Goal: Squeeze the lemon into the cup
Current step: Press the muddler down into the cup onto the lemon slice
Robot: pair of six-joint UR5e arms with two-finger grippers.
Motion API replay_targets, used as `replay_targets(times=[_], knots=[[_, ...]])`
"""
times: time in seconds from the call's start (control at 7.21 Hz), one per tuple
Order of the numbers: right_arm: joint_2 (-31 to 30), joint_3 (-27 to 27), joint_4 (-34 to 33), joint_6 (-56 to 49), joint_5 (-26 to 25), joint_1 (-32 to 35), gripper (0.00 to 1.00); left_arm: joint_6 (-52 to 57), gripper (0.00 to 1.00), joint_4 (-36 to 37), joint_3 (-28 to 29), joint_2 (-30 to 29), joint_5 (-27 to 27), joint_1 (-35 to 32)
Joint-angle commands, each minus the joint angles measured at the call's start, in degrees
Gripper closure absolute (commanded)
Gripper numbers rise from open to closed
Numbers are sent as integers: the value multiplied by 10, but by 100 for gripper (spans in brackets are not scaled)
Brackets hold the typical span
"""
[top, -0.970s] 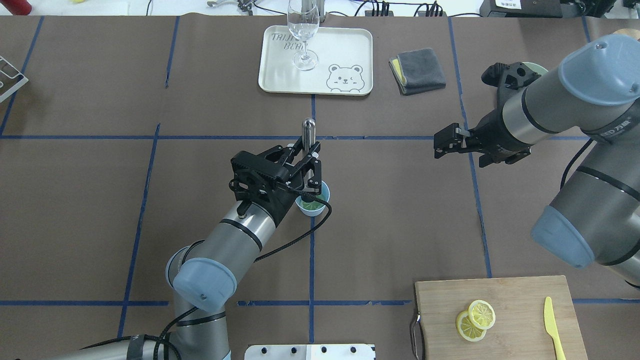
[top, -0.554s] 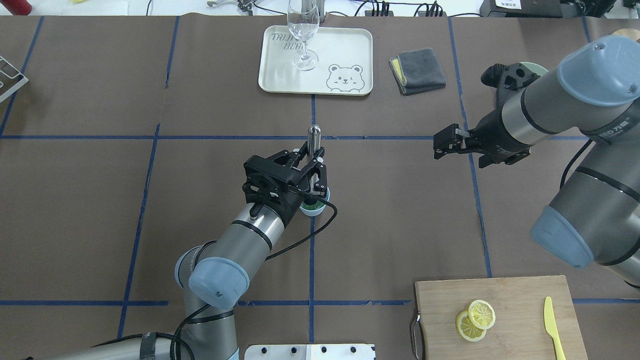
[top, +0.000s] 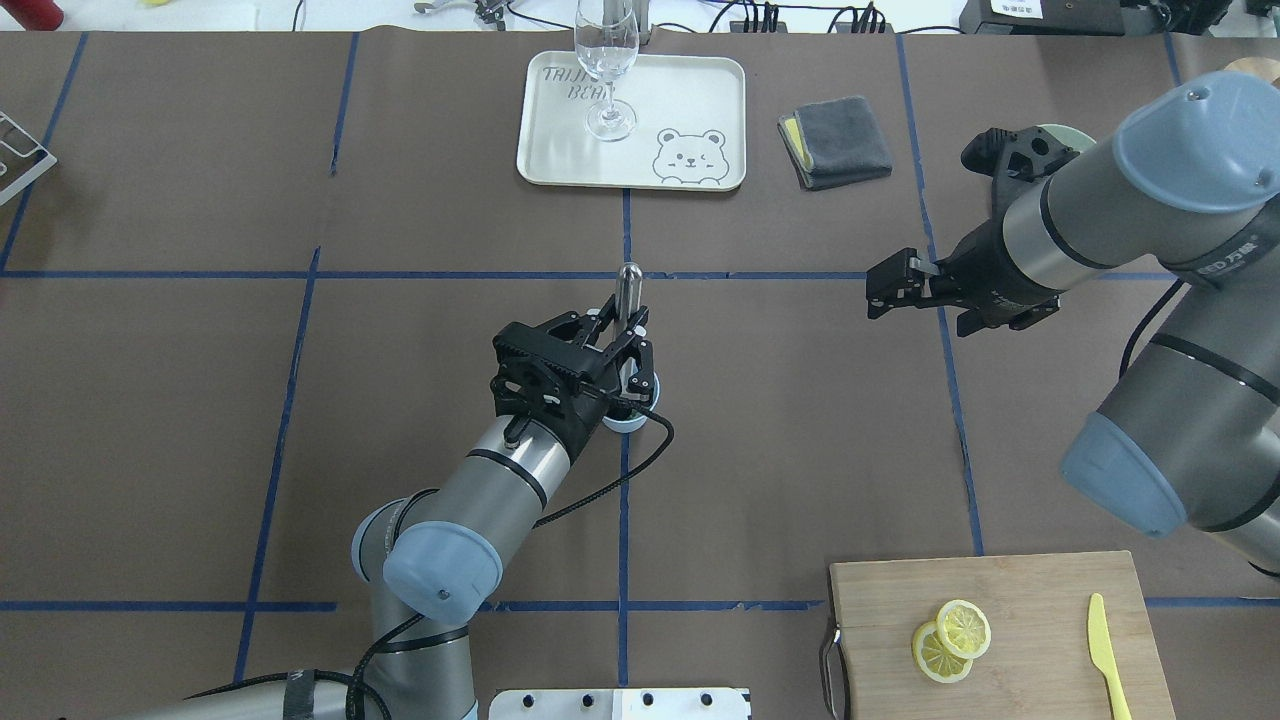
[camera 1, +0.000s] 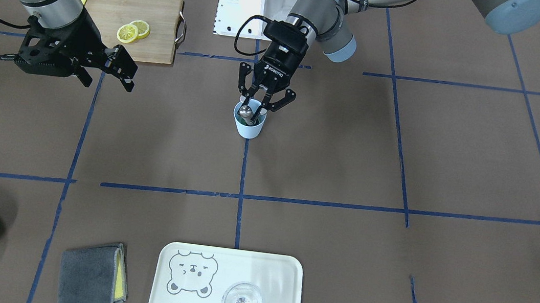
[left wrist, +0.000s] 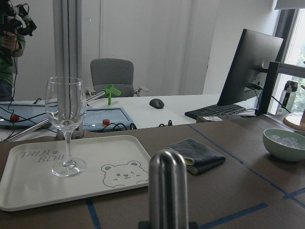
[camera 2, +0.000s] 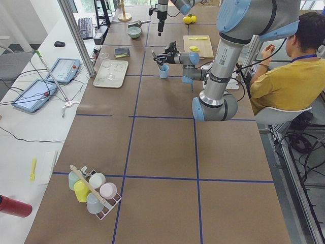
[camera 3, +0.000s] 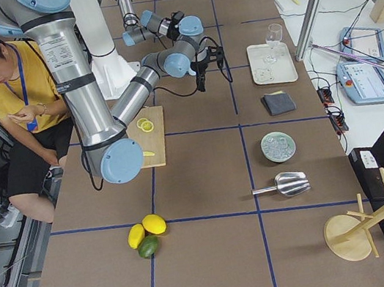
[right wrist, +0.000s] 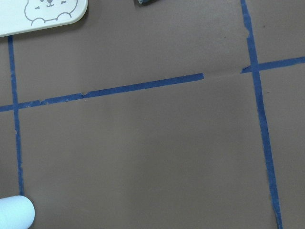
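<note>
"What was your left hand doing?"

"My left hand (camera 1: 256, 106) was clamped on a metal rod (top: 628, 290), right above the cup (camera 1: 248, 127). The rod leaned away from me, its rounded top well clear of my grip."

"Could every camera see the cup?"

"No. From overhead my hand covered all but a sliver of its rim. The front-facing camera showed its light-blue wall, upright on the desk (top: 800, 420), on a blue tape line. Its inside was partly hidden; I could see something green in it, but whether the lemon lay in it I couldn't tell."

"And your left wrist camera?"

"It showed neither the cup nor my grip, only the rod's top. Beyond that it caught a wine glass (left wrist: 66, 109) on a white tray (left wrist: 33, 183), a grey cloth (left wrist: 200, 153) and a bowl of ice (left wrist: 281, 151)."

"The other hand?"

"My right hand (top: 878, 290) hung above the desk well off to the right, spread apart and holding nothing. Nearer my base, the overhead view showed two lemon slices (top: 962, 630) overlapping on a wooden board (top: 1040, 600), with a yellow knife (top: 1105, 650) beside them."
</note>
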Motion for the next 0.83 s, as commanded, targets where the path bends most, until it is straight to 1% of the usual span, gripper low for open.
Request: replay_targets(times=[0.0,0.69], knots=[[0,0,0,0,0,0,0,0,100,0,3,0,0,2],[1,1,0,0,1,0,0,1,100,0,-3,-1,0,4]])
